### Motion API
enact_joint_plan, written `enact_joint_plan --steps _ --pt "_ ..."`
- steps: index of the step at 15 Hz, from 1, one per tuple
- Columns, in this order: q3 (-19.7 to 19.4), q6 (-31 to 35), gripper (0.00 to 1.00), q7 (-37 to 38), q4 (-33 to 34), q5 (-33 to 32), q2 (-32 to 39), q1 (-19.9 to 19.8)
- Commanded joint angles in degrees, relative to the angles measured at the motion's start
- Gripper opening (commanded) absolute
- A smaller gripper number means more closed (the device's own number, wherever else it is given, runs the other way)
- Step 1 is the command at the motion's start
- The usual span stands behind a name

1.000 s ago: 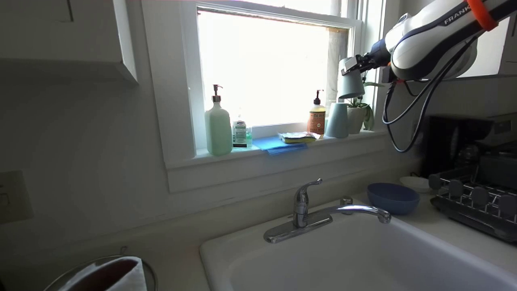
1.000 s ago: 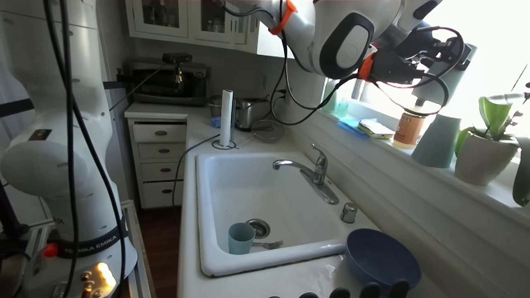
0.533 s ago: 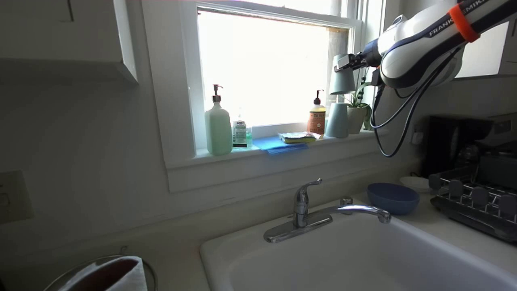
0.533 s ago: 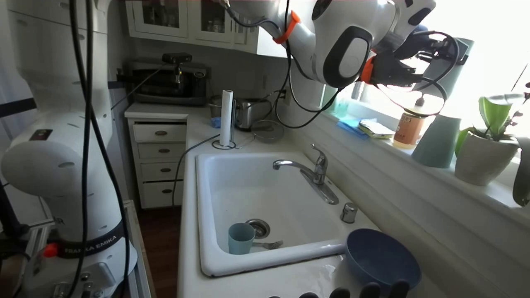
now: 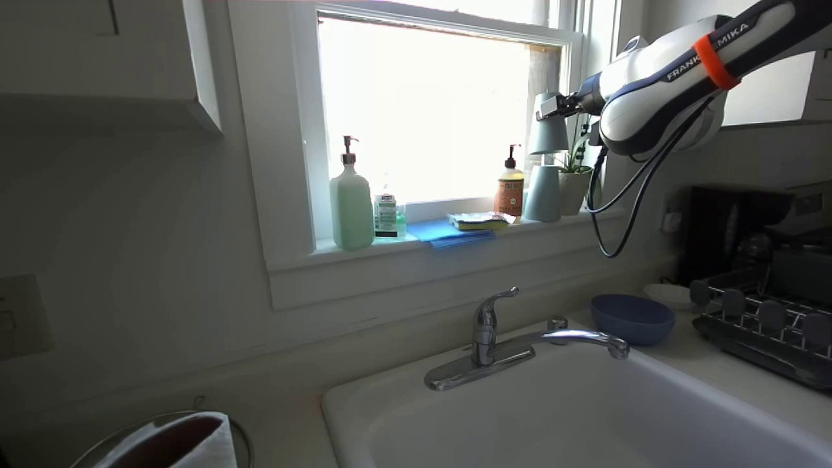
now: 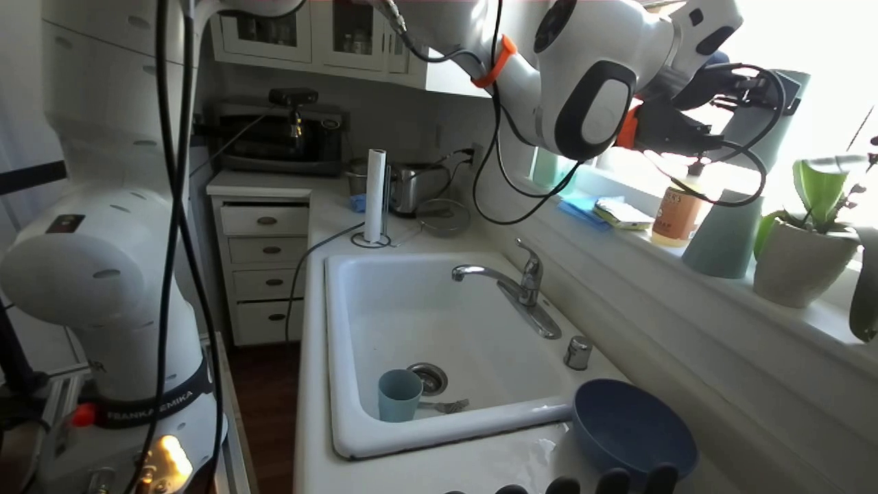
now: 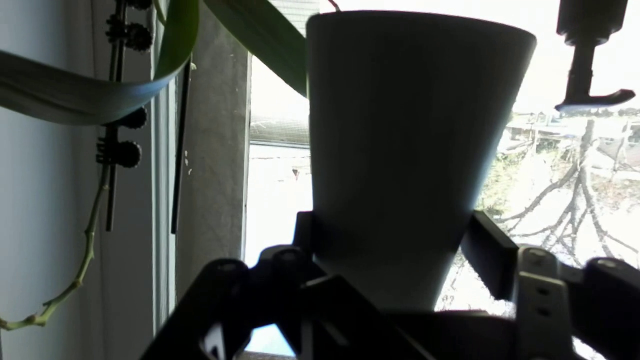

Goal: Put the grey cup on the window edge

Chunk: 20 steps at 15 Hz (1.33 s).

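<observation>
Window edge (image 6: 823,321): green pump bottle (image 5: 353,208), blue cloth (image 5: 437,231), soap bottle (image 5: 509,194) and potted plant (image 6: 799,264); a second cup (image 5: 543,195) stands narrow end up between the last two.
Counter (image 6: 411,473): paper roll (image 6: 374,195) at one end of the sink (image 6: 411,315), blue bowl (image 6: 634,429) by the opposite end.
Sink: a third cup (image 6: 400,398) open end up near the drain (image 6: 430,379), a fork (image 6: 449,406) just beside it.
Room: dim kitchen, bright light filling the window (image 5: 422,117).
Grey cup (image 5: 549,136): held aloft, narrow end up, above the second cup, a gap between them in an exterior view.
Fingers (image 7: 489,256): pressed on the grey cup's two sides, gripping it.
Since a second ago: grey cup better lined up over the second cup in an exterior view, arm (image 5: 650,110) reaching further in.
</observation>
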Motion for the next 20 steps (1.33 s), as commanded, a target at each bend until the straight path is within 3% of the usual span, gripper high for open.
enact_joint_plan --steps 1,8,20 --pt "-0.25 1.21 0.50 0.85 3.64 -0.07 3.07 -0.86" --pt "2.25 1.12 0.50 1.98 3.79 -1.24 4.19 -2.38" --pt "0.32 0.60 0.50 0.73 4.60 -0.71 5.61 -1.92"
